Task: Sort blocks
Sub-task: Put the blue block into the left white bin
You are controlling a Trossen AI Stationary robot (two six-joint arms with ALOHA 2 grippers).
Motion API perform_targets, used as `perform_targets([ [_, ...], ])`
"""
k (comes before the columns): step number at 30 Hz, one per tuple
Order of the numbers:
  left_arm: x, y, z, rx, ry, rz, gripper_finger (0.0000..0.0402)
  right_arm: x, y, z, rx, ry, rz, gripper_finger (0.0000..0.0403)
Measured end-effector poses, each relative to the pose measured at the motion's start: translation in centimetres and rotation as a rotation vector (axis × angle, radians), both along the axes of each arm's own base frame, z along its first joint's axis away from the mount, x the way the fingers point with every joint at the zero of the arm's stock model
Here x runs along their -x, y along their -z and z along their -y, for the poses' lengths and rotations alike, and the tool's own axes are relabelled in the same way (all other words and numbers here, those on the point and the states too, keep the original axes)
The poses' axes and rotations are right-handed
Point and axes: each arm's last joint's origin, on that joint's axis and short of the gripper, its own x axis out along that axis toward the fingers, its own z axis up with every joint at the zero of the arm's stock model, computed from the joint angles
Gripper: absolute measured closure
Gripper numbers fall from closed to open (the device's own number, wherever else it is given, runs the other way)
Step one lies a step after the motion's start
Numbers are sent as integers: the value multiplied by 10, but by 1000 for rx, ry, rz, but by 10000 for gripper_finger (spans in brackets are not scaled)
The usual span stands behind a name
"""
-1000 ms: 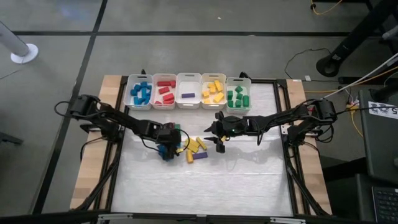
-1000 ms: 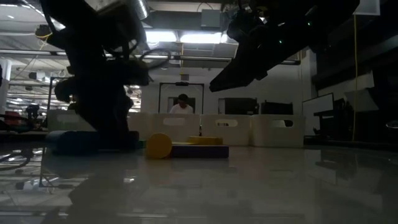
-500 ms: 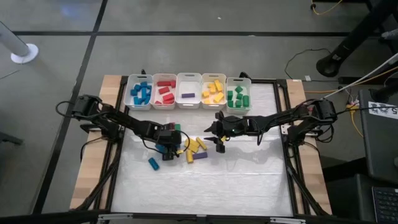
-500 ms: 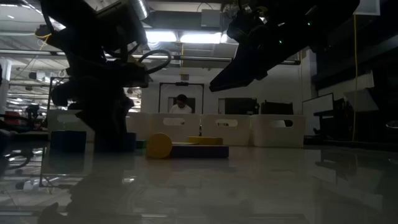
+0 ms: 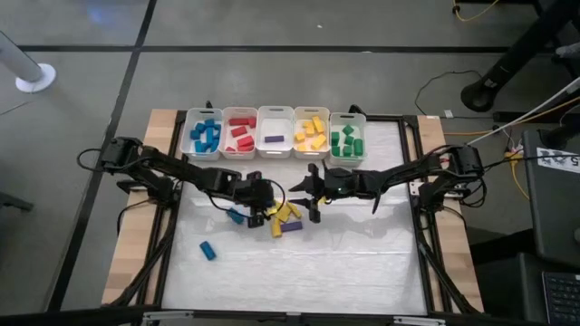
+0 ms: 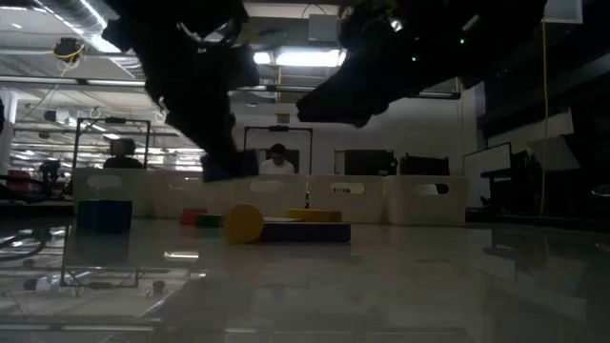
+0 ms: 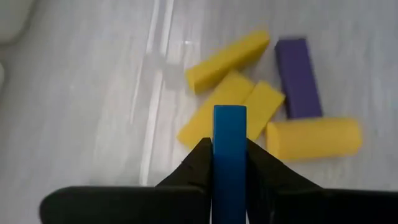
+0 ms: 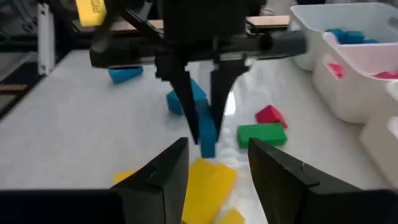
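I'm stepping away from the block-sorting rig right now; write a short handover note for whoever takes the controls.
Left gripper: shut on a blue block, held above the loose pile mid-table.
Right gripper: open, empty, hovering just right of that pile.
Done: the five bins along the far edge hold sorted blue, red, purple, yellow and green blocks.
Left: yellow blocks and a purple block in the pile, a red block and a green block beside it, a second blue block nearby, and a stray blue block nearer the front left.

No text, label or number seems readable in any view, except a white label with what looks like a "5" at the right edge of the high view.
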Motion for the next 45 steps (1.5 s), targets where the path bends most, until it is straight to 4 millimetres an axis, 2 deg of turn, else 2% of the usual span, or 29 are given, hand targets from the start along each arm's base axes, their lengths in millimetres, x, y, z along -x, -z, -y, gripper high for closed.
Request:
perform_targets([
  [6,-2,-19,1,-7,20,68,361,-5,7,-1,-23,-26,15,236],
  [17,-10,-30,1,4,16,158,360,-8,1,-2,-18,-31,108,236],
  [25,-17,-39,2,0,32,276,356,-8,1,-4,-18,-36,103,236],
  [33,-19,-40,2,-5,40,296,359,-8,1,-4,-18,-36,106,237],
  [37,-19,-41,2,-6,40,298,352,-8,1,-4,-18,-38,106,262],
  [43,-19,-40,2,-10,43,296,353,-8,0,-4,-16,-44,106,342],
  [45,-18,-40,2,-3,36,293,345,-8,0,-4,-18,-48,107,351],
])
